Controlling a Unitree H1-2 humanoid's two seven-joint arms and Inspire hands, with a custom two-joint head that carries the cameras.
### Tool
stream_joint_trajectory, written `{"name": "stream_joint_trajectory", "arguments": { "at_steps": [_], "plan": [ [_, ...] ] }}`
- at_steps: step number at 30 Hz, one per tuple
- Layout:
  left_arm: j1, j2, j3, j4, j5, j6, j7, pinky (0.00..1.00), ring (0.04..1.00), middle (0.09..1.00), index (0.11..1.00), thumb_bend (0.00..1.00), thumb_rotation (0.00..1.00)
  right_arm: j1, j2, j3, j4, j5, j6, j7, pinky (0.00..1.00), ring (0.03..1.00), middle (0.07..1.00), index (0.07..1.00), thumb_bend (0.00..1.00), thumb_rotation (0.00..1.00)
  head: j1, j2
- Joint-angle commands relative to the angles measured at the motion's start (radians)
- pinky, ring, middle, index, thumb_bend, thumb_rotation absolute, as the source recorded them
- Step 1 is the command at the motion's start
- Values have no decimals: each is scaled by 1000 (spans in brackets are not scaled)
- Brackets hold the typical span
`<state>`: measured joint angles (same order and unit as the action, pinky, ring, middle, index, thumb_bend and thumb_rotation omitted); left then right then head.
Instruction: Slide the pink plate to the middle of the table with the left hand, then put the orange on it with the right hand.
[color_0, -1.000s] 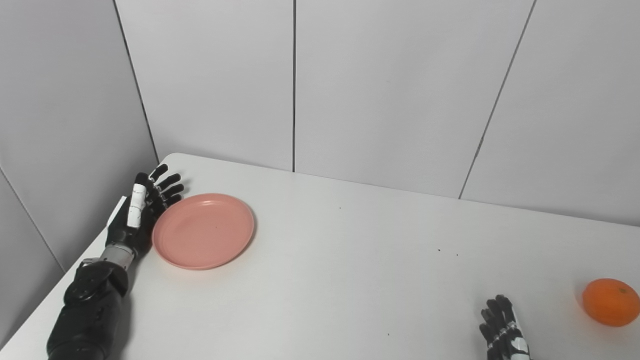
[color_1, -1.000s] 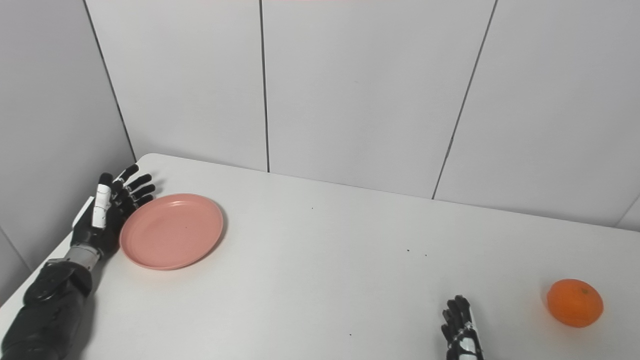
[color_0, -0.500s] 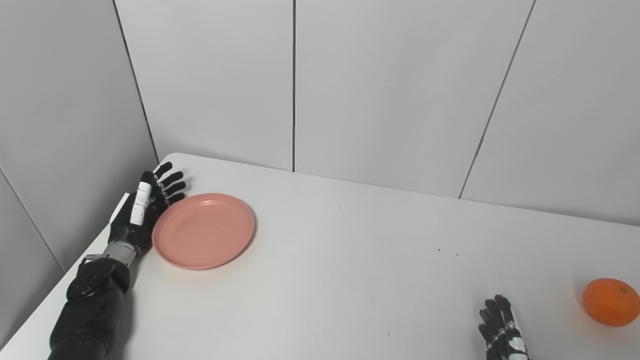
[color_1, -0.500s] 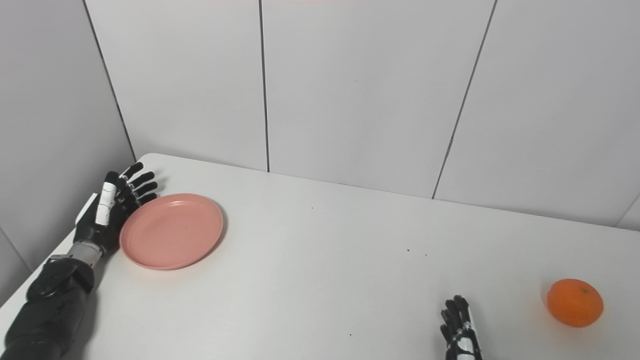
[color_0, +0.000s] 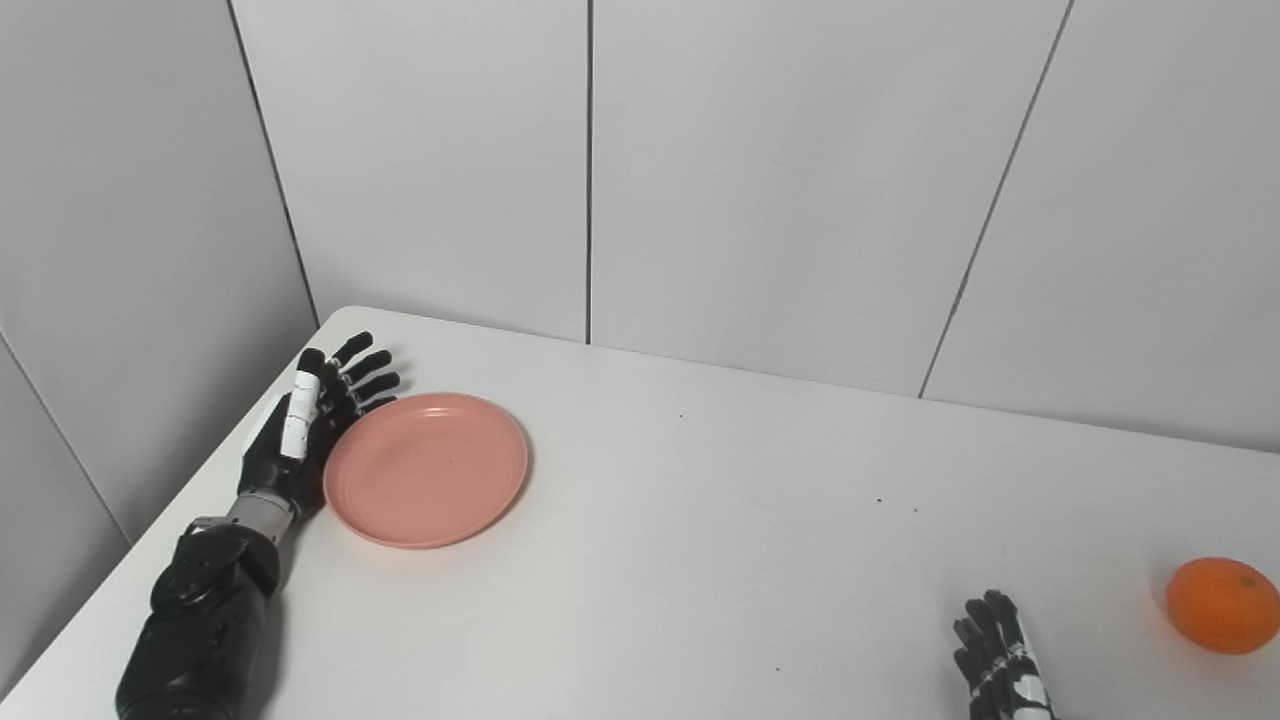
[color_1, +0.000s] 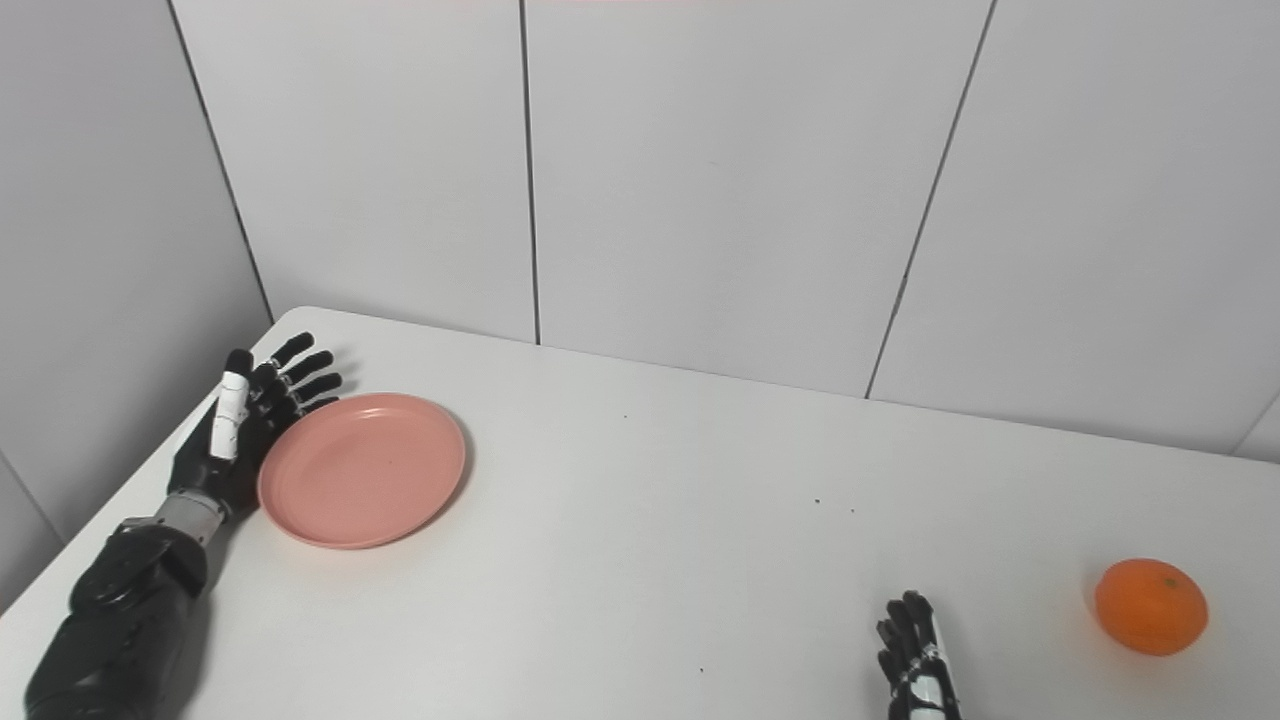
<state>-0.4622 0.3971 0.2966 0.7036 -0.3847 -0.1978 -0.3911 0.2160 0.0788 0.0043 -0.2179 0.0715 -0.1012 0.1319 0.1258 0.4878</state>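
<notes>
- One left hand (color_0: 300, 440) lies on the table (color_0: 700, 520) near its far left corner, fingers spread and holding nothing, its inner side against the left rim of the plate.
- One pink plate (color_0: 426, 469) sits flat and empty toward the far left corner, close to the table's left edge.
- A wide stretch of bare white tabletop runs from the plate's right rim across the middle to the right side; only a few tiny dark specks dot it.
- One right hand (color_1: 918, 664) rests at the near edge, right of centre, cut off by the picture's bottom edge; it is open and holds nothing.
- One orange (color_1: 1150, 606) sits alone near the right edge, apart from the right hand.
</notes>
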Motion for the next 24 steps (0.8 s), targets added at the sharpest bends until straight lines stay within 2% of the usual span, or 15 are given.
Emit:
{"name": "stream_joint_trajectory", "arguments": {
  "at_steps": [1,9,24],
  "plan": [
    [6,-19,-7,-37,-11,15,3,802,837,855,887,1000,903,74,-13,15,0,9,8,-1,1000,968,963,968,773,1000,0,0],
    [33,-73,-36,-115,18,69,48,756,824,826,864,1000,903,74,-15,17,-3,15,5,2,1000,960,960,965,755,1000,-4,5],
    [64,-150,-59,-205,11,156,84,772,828,859,892,1000,923,76,-15,23,-13,7,16,-1,1000,950,955,960,780,1000,-9,12]
  ]
}}
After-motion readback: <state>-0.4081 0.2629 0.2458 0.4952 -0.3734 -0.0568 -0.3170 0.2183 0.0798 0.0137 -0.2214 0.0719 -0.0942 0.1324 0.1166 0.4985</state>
